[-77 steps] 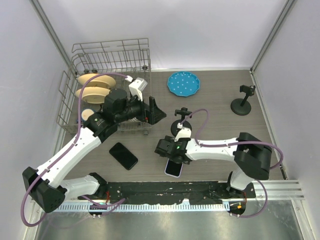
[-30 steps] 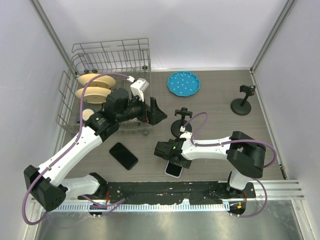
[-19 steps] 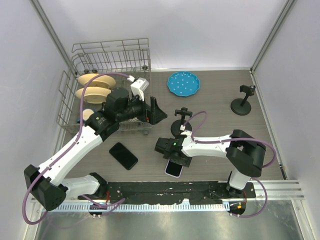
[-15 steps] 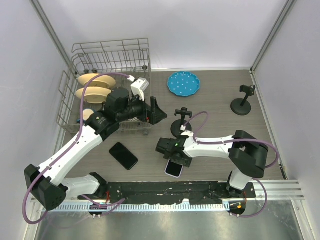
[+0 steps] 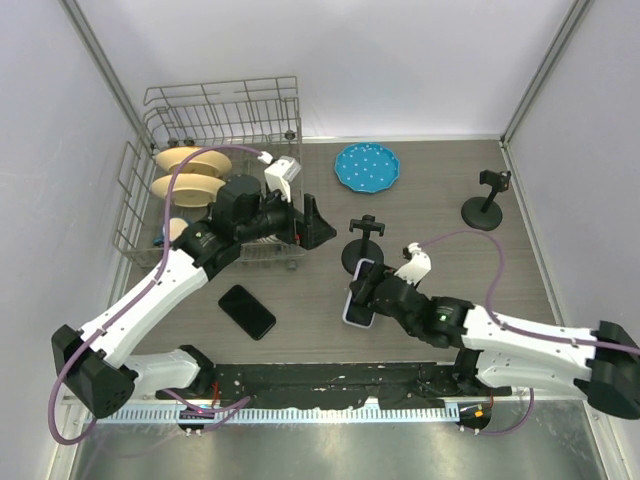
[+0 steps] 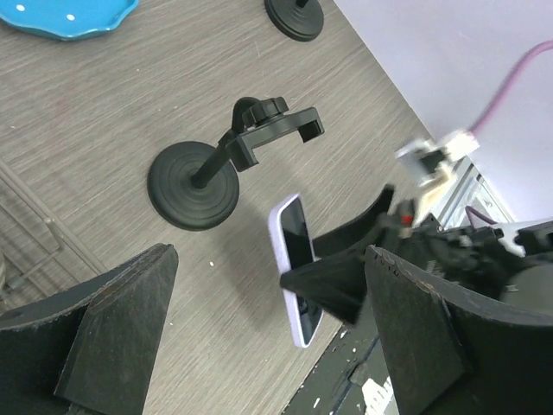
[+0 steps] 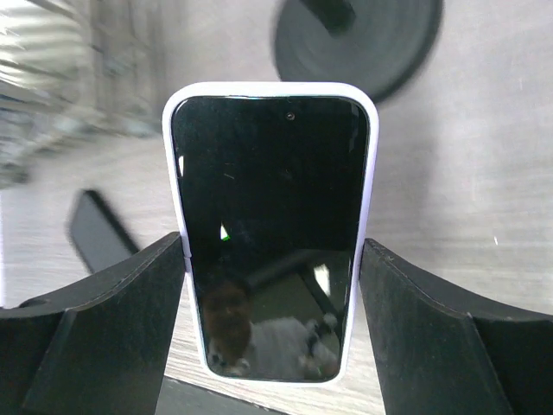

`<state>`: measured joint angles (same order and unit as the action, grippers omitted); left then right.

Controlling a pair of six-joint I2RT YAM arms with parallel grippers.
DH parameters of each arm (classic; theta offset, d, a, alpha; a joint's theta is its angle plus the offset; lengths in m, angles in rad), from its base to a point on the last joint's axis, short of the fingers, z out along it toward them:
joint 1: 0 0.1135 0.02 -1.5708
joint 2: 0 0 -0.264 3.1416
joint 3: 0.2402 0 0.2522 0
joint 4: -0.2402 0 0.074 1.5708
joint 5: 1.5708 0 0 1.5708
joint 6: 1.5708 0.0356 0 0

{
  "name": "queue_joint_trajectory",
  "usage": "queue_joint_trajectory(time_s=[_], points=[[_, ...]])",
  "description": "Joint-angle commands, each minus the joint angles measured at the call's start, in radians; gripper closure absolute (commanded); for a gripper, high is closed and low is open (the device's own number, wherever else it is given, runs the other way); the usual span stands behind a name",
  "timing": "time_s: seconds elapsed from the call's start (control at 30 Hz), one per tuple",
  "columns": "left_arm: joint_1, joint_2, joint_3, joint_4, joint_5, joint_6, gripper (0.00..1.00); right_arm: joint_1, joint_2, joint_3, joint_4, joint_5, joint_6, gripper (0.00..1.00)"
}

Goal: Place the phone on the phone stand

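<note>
Two arms angle toward centre — right gripper pinching the phone (screen up) beside the phone stand, left gripper spread.

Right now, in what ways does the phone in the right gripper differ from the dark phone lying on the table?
The held phone has a pale lilac rim; the dark phone looks black all over. The held phone is clamped between the fingers of the right gripper, near a phone stand; the dark phone lies flat on the table, untouched, further left. Both are slim rectangles with rounded corners.
</note>
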<state>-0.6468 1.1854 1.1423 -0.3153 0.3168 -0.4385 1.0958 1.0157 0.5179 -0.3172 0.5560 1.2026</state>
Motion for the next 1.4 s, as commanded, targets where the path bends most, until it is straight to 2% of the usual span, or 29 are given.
queue_joint_trajectory(time_s=[0.0, 0.27, 0.4, 0.5, 0.63, 0.7, 0.87, 1.0, 1.07, 1.1, 1.13, 1.17, 1.2, 1.23, 1.27, 1.3, 1.37], points=[[-0.004, 0.032, 0.034, 0.033, 0.07, -0.023, 0.05, -0.004, -0.158, 0.076, 0.167, 0.225, -0.195, 0.99], [-0.01, 0.135, 0.053, 0.047, 0.231, -0.052, 0.08, -0.027, -0.23, 0.22, 0.17, 0.326, -0.362, 0.99], [-0.037, 0.154, 0.043, 0.082, 0.301, -0.058, 0.03, -0.043, -0.201, 0.287, 0.21, 0.311, -0.429, 0.99], [-0.065, 0.164, 0.037, 0.09, 0.298, -0.049, 0.02, -0.054, -0.189, 0.304, 0.245, 0.294, -0.445, 0.99], [-0.076, 0.184, 0.036, 0.097, 0.32, -0.048, 0.11, -0.062, -0.167, 0.307, 0.311, 0.254, -0.454, 0.99], [-0.077, 0.189, 0.037, 0.101, 0.321, -0.057, 0.12, -0.065, -0.158, 0.309, 0.311, 0.24, -0.451, 0.99], [-0.083, 0.197, 0.036, 0.101, 0.312, -0.057, 0.28, -0.065, -0.146, 0.312, 0.389, 0.2, -0.445, 0.99], [-0.083, 0.189, 0.039, 0.087, 0.291, -0.048, 0.47, -0.065, -0.134, 0.309, 0.415, 0.17, -0.44, 1.0], [-0.083, 0.184, 0.04, 0.087, 0.292, -0.043, 0.54, -0.065, -0.121, 0.306, 0.42, 0.16, -0.434, 0.99], [-0.083, 0.184, 0.042, 0.088, 0.298, -0.037, 0.64, -0.065, -0.117, 0.306, 0.421, 0.156, -0.439, 0.99], [-0.083, 0.184, 0.045, 0.085, 0.306, -0.034, 0.7, -0.066, -0.111, 0.307, 0.42, 0.148, -0.448, 0.99], [-0.083, 0.181, 0.048, 0.085, 0.314, -0.031, 0.79, -0.066, -0.103, 0.31, 0.42, 0.133, -0.463, 0.96], [-0.082, 0.178, 0.048, 0.082, 0.312, -0.028, 0.96, -0.066, -0.101, 0.31, 0.42, 0.089, -0.513, 0.86], [-0.082, 0.174, 0.043, 0.081, 0.308, -0.022, 1.0, -0.068, -0.101, 0.312, 0.42, 0.062, -0.543, 0.74], [-0.082, 0.166, 0.04, 0.085, 0.301, -0.017, 1.0, -0.071, -0.104, 0.318, 0.414, 0.038, -0.572, 0.51], [-0.082, 0.154, 0.039, 0.085, 0.292, -0.011, 1.0, -0.074, -0.112, 0.324, 0.377, 0.004, -0.609, 0.38], [-0.083, 0.143, 0.036, 0.088, 0.289, 0.003, 1.0, -0.1, -0.12, 0.352, 0.324, -0.03, -0.655, 0.19]])
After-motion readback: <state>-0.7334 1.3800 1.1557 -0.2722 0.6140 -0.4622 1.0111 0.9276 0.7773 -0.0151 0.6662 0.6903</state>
